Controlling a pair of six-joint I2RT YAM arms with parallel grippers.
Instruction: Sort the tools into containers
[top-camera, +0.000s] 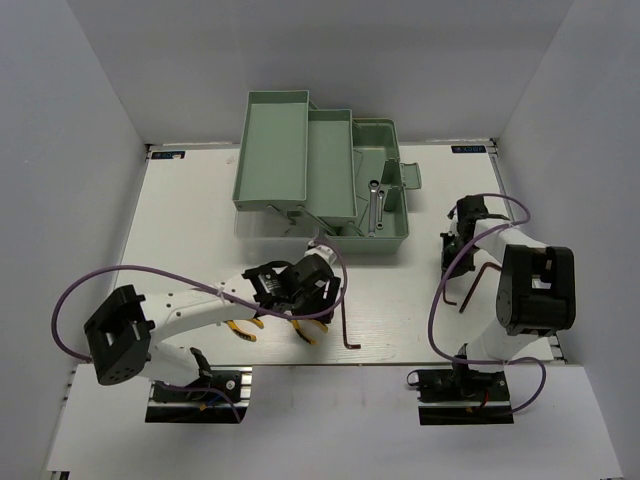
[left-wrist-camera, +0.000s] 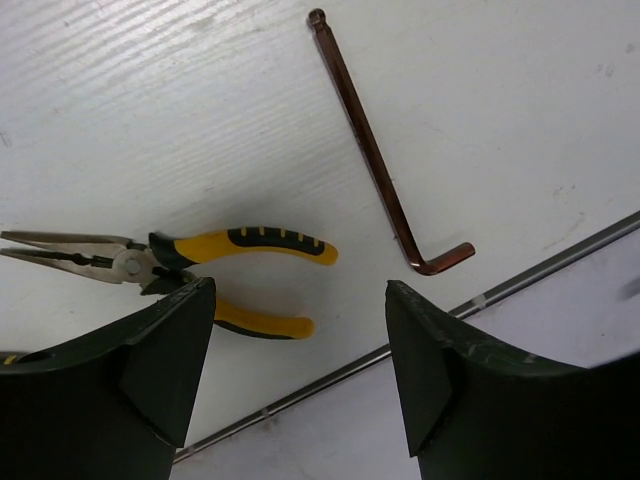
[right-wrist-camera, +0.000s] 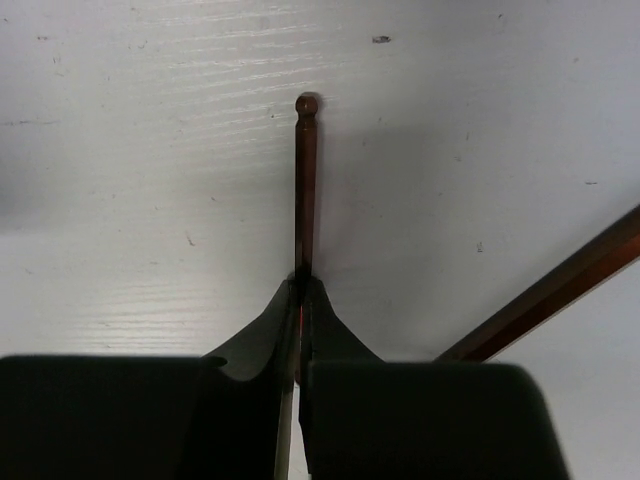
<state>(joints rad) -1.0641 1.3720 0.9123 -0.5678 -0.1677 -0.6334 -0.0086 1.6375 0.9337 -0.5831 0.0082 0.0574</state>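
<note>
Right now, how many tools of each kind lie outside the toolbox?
Pliers, yellow-handled: 2
Hex keys, reddish-brown: 3, one pinched in the right gripper
Wrenches: 0
Total outside the toolbox: 5

hex key (right-wrist-camera: 305, 180): lower shaft hidden between jaws | pliers (left-wrist-camera: 260, 243): partly covered

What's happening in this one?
Two robot arms are sorting tools into a green toolbox. The right end effector is shut on a reddish hex key. The left end effector hangs open over yellow pliers on the table, a second hex key beside them. A wrench already lies in the toolbox.
</note>
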